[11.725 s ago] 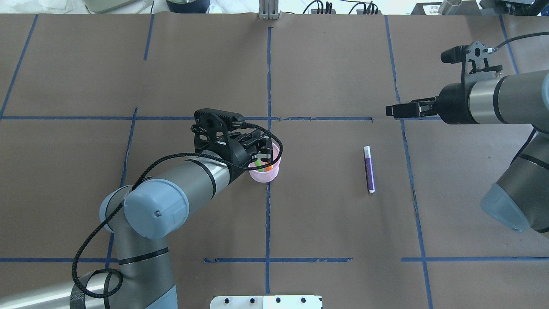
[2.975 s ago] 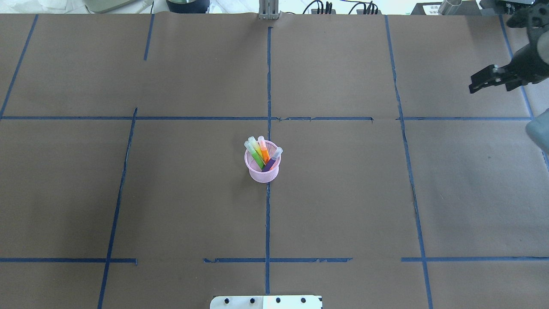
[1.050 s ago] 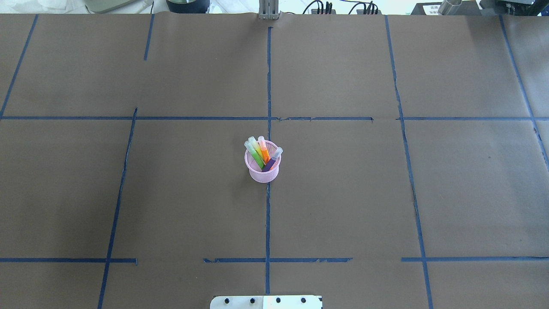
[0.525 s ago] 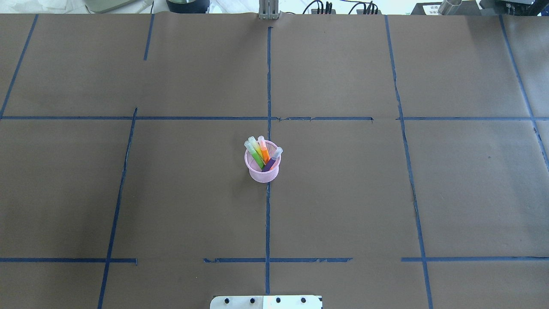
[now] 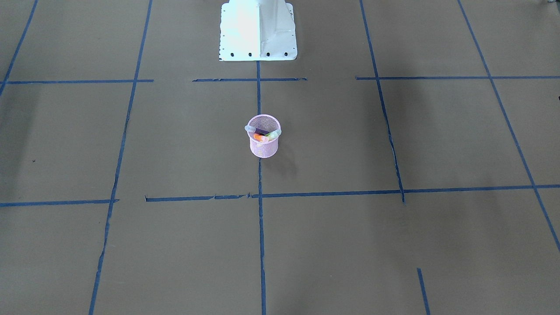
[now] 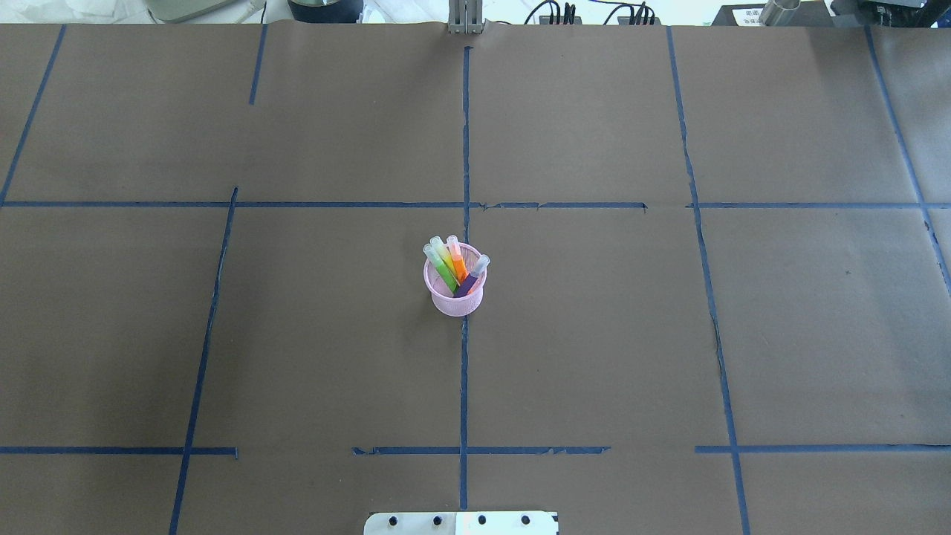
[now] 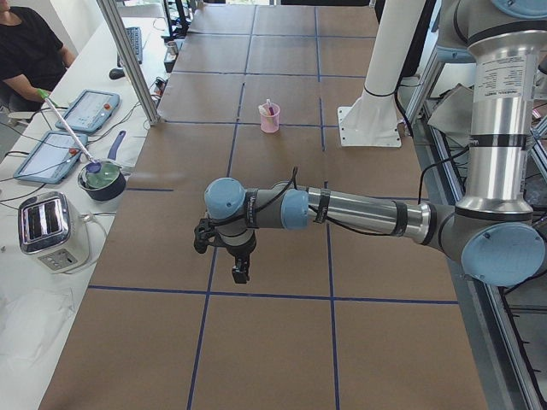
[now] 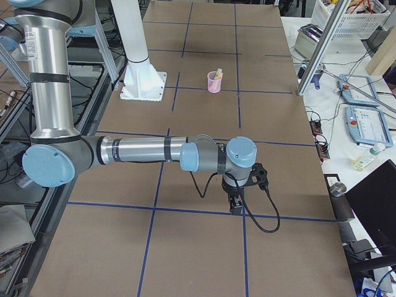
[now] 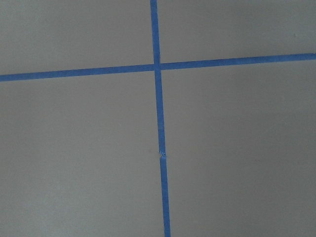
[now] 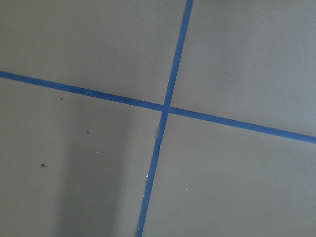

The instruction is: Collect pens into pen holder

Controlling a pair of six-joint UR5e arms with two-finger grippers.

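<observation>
Pen cup (image 6: 454, 299) stands upright at table ctr, right on the blue tape (image 6: 464, 386) line running 12–6 o'clk (12 = away from robot), on brown paper (image 6: 669, 334). Pens are all inside it; none seen lying on the table. Green pen (image 6: 446, 273) & orange pen (image 6: 459, 265) lean w/ pale caps over the rim toward 11–12 o'clk. Purple pen (image 6: 468, 284) leans toward 1 o'clk, cap past the rim. Poss. a yellowish one betw. green & orange, too small to be sure.

Both arms are well apart from the cup and out of the overhead & front views. L claw (image 7: 240, 272) hangs pointing down over the paper, out toward the cup's 9 o'clk. R claw (image 8: 236, 204) does likewise toward 3 o'clk. Each shows only from the side, so can't tell if the fingers are apart or together. Wrist cams show only paper & tape crossings.

Task looks done, nothing left to fetch. Pens are prob. light, stiff, smooth round plastic, apt to roll or slip. Best pinched across mid-barrel, not the cap, which may pull off. Cup is prob. very light wire mesh, pens' weight leaning to one side, so a knock on a cap could tip it. If it must move, take the wall near the rim at 6 o'clk, away from the caps.
</observation>
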